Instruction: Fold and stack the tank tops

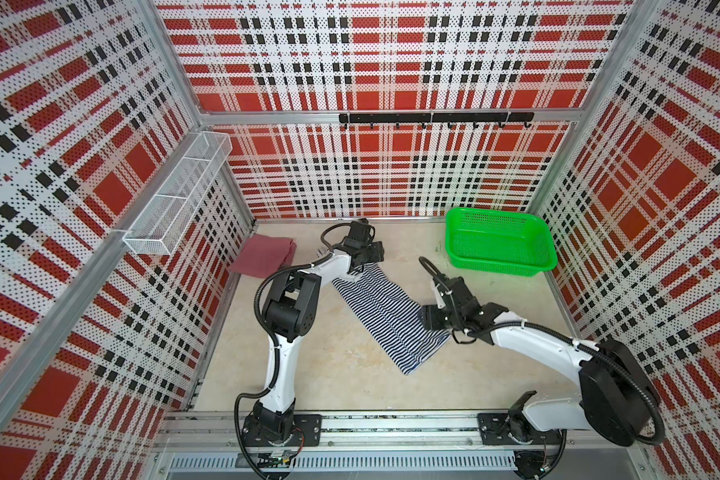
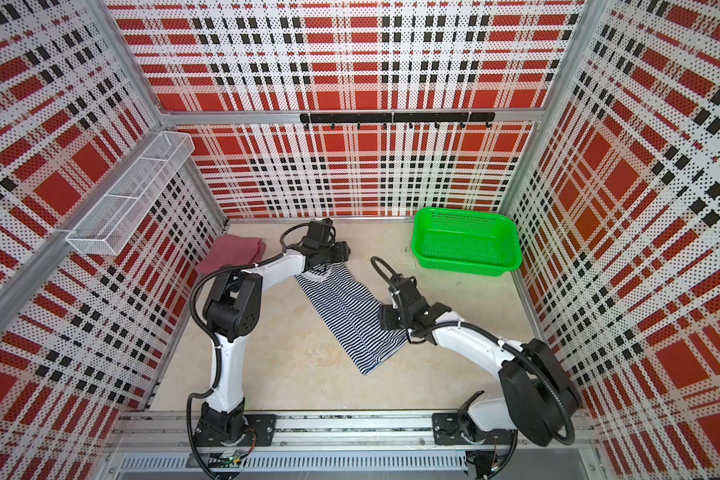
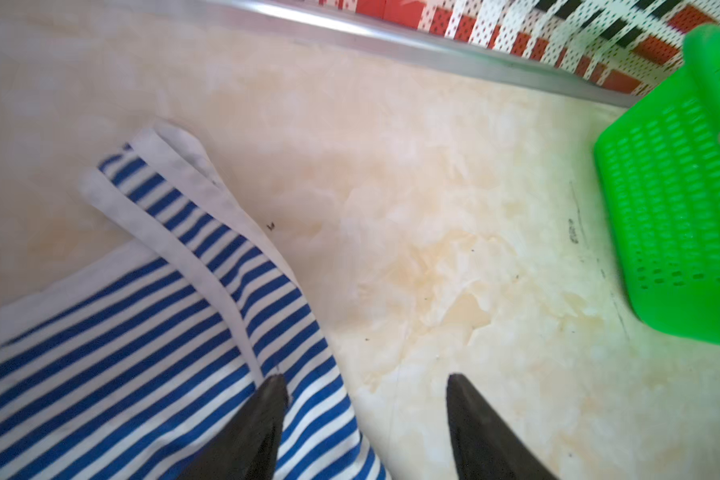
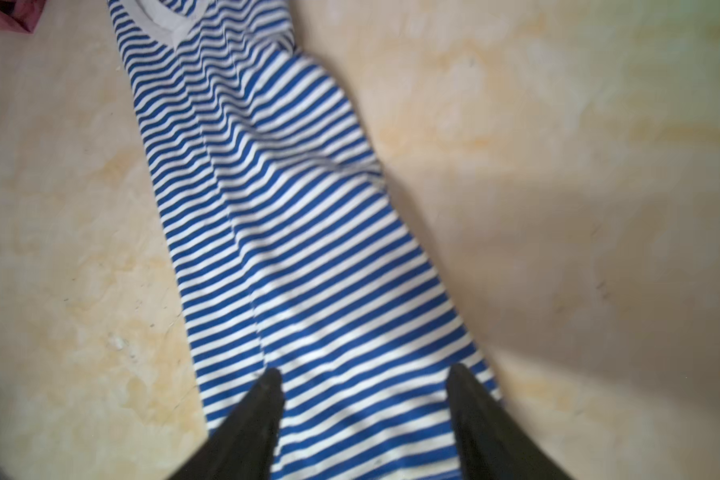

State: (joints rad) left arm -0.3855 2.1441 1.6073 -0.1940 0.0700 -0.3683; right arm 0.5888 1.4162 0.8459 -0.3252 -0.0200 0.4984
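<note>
Item one: rose top [image 1: 262,259], folded, at the far left corner of the surface [image 1: 350,374].

Item two: striped top [image 1: 387,316], mid-surface, a long narrow strip lying aslant, well apart from the rose one.

My left hand [image 3: 366,378] is spread at the strap end, pinching nothing. My right hand [image 4: 364,372] is spread over the hem end, also empty.

Step in hand, I judge — lengthwise fold laid, crosswise fold due. Next I need a pinch on one end, carry it over the other, then stack on the rose top.
</note>
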